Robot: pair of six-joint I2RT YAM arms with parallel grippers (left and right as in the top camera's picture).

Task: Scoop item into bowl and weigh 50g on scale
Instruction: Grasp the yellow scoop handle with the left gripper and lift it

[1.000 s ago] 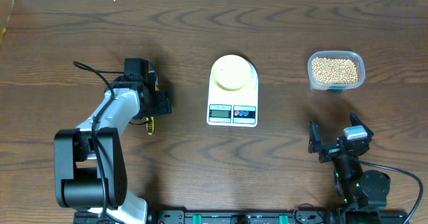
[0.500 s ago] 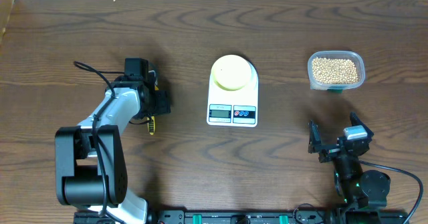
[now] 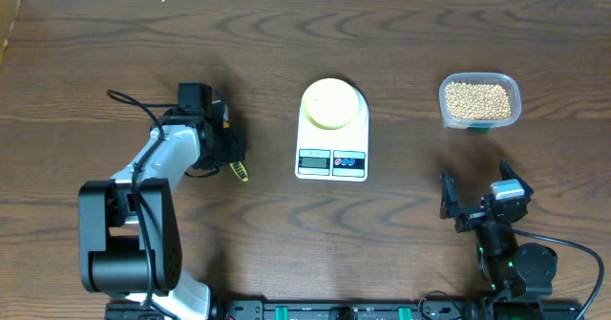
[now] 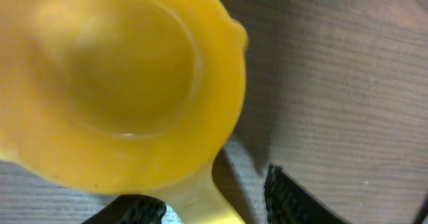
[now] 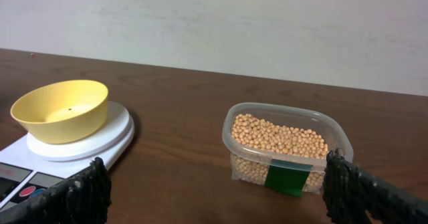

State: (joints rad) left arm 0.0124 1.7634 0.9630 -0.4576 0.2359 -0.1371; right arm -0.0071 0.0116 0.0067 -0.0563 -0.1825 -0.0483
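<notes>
The left gripper [image 3: 229, 150], toward the table's [image 3: 382, 244] left edge, holds its jaws apart astride the yellow scoop's [image 4: 127, 77] handle, the right gripper [image 3: 474, 194] gapes wide by the front edge, the soybeans [image 3: 479, 98] fill the clear tub [image 3: 516, 96] near the back right corner, and the yellow bowl [image 3: 332, 103] sits on the scale [image 3: 332, 160] mid-table.

overhead: straight down, whole counter [image 3: 115, 33]; left wrist: tight on scoop [image 4: 120, 83]; right wrist: low, level, sees scale [image 5: 114, 136] and tub [image 5: 286, 177], shared with overhead

bare table [image 3: 406, 172] between scale [image 3: 331, 163] and tub [image 3: 477, 123]; bowl [image 3: 331, 103] tops scale
</notes>
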